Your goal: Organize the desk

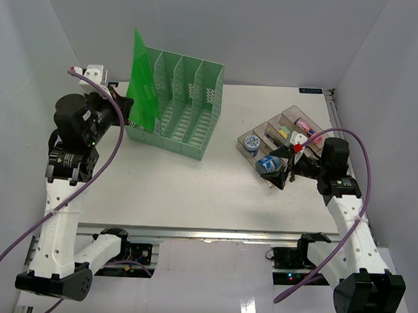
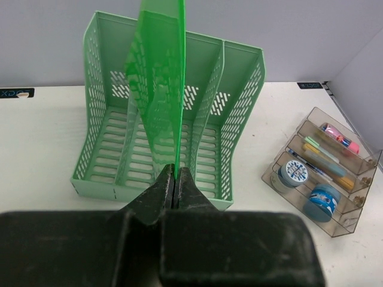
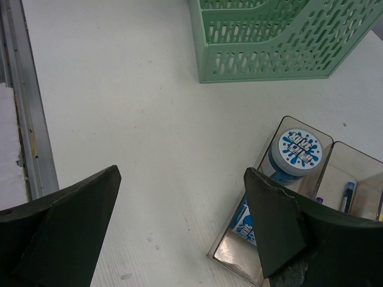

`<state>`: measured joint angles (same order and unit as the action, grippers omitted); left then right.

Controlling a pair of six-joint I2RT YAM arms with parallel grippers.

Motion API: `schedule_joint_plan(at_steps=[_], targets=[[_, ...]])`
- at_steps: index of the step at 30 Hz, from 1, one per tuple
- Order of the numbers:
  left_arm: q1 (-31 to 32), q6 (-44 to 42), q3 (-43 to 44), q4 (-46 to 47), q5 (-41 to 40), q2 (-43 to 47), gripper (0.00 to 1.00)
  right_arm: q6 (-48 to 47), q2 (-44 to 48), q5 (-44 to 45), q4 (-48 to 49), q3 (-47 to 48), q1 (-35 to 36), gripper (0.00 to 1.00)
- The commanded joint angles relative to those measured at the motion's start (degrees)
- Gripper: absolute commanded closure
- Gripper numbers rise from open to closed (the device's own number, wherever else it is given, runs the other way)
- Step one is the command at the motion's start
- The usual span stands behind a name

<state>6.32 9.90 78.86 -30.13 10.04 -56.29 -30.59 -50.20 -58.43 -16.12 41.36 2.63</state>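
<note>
The white desk [image 1: 194, 190] holds a green mesh file rack [image 1: 180, 107] at the back left and a clear tiered tray [image 1: 278, 142] at the right. My left gripper [image 1: 121, 105] is shut on the edge of a translucent green folder [image 1: 144, 79], which stands upright in the rack's second slot from the left; in the left wrist view the folder [image 2: 161, 84] rises from my closed gripper [image 2: 174, 179]. My right gripper [image 1: 285, 166] is open and empty, just above the tray's near end, with a blue-lidded pot [image 3: 296, 155] beside its right finger [image 3: 272, 221].
The tray holds two blue-labelled pots [image 1: 253, 142] and several pens and markers [image 1: 296, 128]. White walls close in the back and both sides. A metal rail [image 1: 206, 232] runs along the front edge, also in the right wrist view [image 3: 27, 119].
</note>
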Motion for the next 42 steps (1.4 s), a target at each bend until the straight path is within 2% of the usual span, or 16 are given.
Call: schedule_joint_plan(at_steps=[1,16,23,28,35,40,42], targets=[[0.51,0.09,2.81,1.93,4.75,0.83,1.0,0.0,-0.07,-0.2,1.27,-0.14,-0.17,0.1],[0.62,1.64,0.21,2.0,10.31,6.49,1.0,-0.09,-0.98,0.25,1.35,-0.14,-0.17,0.1],[0.62,-0.6,-3.8,2.0,5.64,6.31,1.0,-0.13,-1.04,0.43,1.35,-0.14,-0.17,0.1],[0.62,-1.96,-1.6,2.09,2.13,5.26,1.0,-0.17,-0.96,0.6,1.26,-0.14,-0.17,0.1],[0.62,-2.45,-0.7,1.84,4.28,1.06,1.0,-0.17,-0.6,0.75,1.26,-0.14,-0.25,0.1],[0.62,-3.23,-2.3,2.33,2.88,2.71,1.0,-0.26,-0.4,0.67,1.33,-0.08,-0.17,0.1],[0.62,-3.76,-2.54,2.43,4.69,2.71,1.0,-0.26,-0.5,0.46,1.35,-0.06,-0.17,0.1]])
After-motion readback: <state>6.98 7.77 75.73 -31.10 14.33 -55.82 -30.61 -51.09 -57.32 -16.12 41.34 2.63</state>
